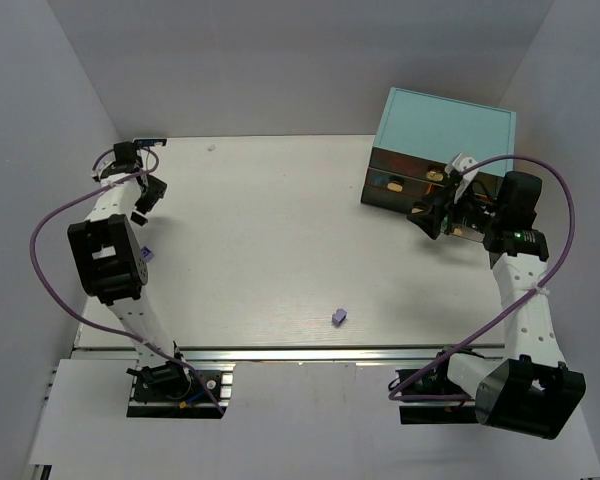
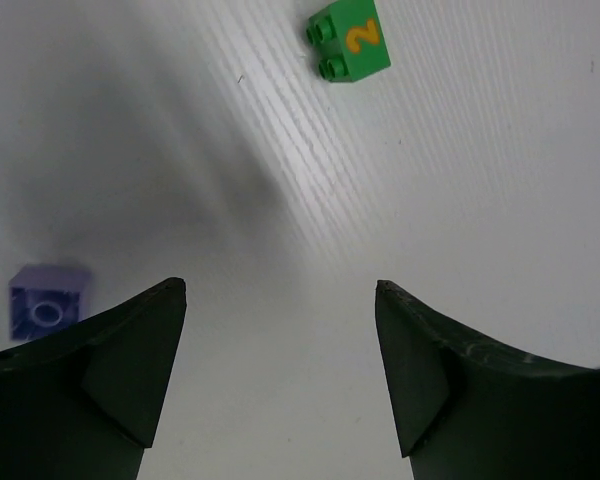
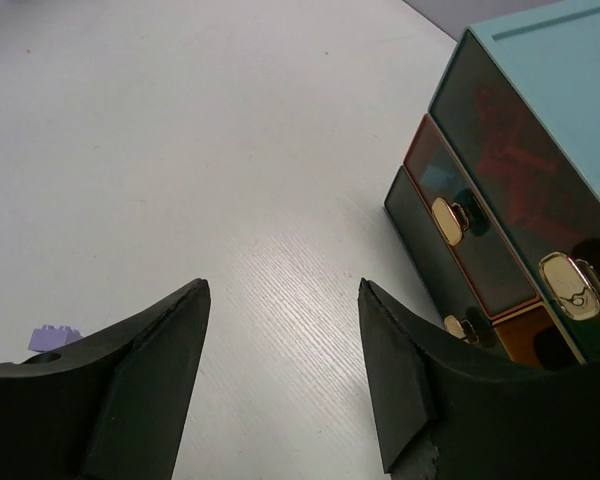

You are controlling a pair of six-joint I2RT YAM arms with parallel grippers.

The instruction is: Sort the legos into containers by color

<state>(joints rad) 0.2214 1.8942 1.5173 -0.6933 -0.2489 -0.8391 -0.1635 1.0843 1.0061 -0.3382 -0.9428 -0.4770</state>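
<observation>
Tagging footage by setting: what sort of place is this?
Probably a robot lab cell: a white table walled by plain panels, left arm and right arm bolted at its edge, a teal cabinet, a lavender brick.

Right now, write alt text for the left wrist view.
The left gripper hangs open over a white table, nothing between its dark jaws. A green lego printed with a yellow 2 lies near the top edge, a lavender lego at the left.

It was a robotics lab test cell: a white table (image 1: 280,230) boxed in by plain white walls (image 1: 280,60), with a left arm (image 1: 110,262) and a right arm (image 1: 528,300) bolted to a metal rail (image 1: 310,352) along its near edge, purple cables (image 1: 33,248) looping from them.
</observation>
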